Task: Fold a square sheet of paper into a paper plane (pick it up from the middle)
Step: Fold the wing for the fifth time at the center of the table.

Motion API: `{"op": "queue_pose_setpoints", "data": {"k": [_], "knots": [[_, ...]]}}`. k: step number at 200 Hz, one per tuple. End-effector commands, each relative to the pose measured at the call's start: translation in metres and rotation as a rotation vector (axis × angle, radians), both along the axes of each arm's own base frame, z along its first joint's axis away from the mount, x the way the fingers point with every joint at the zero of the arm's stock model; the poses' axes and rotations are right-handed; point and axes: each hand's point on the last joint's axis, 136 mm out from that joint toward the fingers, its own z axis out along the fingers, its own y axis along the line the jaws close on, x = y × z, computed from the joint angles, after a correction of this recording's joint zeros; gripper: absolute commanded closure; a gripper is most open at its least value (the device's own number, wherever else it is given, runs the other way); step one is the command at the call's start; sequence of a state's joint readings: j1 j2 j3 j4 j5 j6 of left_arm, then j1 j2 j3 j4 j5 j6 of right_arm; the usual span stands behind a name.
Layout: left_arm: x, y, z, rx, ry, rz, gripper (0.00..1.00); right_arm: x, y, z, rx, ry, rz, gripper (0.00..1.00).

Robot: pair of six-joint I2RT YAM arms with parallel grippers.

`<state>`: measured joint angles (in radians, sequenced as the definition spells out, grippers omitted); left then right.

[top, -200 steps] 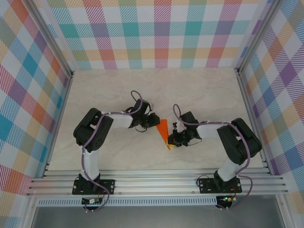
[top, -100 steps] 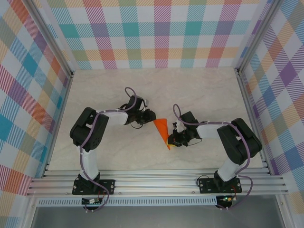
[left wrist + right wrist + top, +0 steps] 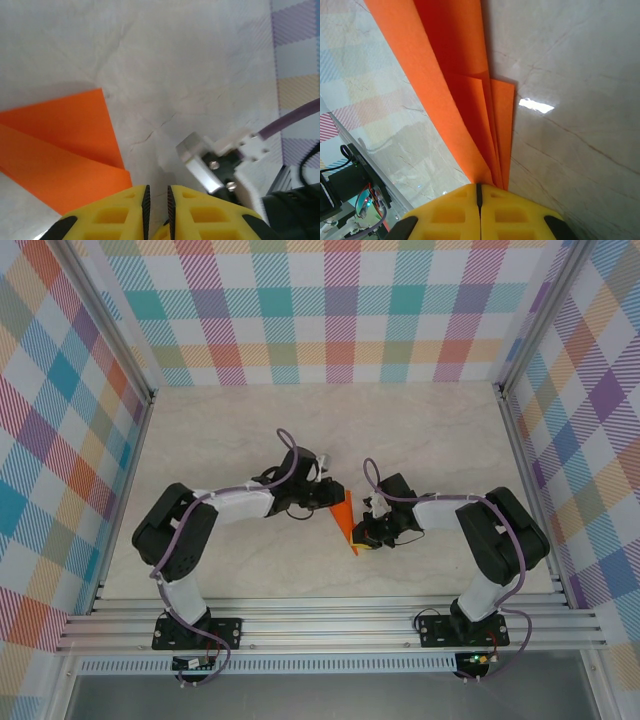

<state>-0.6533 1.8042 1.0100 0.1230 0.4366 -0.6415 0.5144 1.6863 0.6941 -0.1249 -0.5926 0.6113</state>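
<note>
Marbled tabletop (image 3: 250, 430) (plaid walls (image 3: 340, 310)): right gripper (image 3: 479, 186) pinches paper plane (image 3: 345, 518); left gripper (image 3: 158, 190) barely parted.

one orange paper plane (image 3: 345, 520), two robot arms (image 3: 240, 502), one table (image 3: 420, 435)

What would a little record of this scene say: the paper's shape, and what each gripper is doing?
orange paper: folded into a narrow pointed shape, between the two grippers
right gripper: shut on the layered end of the orange paper
left gripper: fingers a slit apart at the paper's edge, nothing seen between them
table: pale, marbled
</note>
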Motion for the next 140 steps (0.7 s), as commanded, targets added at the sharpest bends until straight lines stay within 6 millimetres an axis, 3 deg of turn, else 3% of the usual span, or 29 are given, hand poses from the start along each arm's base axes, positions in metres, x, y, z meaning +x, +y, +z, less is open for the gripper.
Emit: {"op": "queue_pose_setpoints", "data": {"k": [1,41,87,140], "knots": [[-0.006,-0.001,-0.032,0.029,0.067,0.015,0.83,-0.019,-0.020,-0.025,-0.134,0.059,0.002,0.95],[-0.010,0.004,-0.064,0.096,0.139,0.040,0.86,-0.008,-0.010,-0.001,-0.082,0.010,0.008,0.94],[-0.014,0.008,-0.075,0.117,0.159,0.036,0.86,0.012,0.012,0.026,-0.003,-0.041,0.029,0.92],[-0.015,0.008,-0.077,0.120,0.162,0.031,0.86,0.025,0.022,0.007,-0.032,-0.016,0.022,0.91]]}}
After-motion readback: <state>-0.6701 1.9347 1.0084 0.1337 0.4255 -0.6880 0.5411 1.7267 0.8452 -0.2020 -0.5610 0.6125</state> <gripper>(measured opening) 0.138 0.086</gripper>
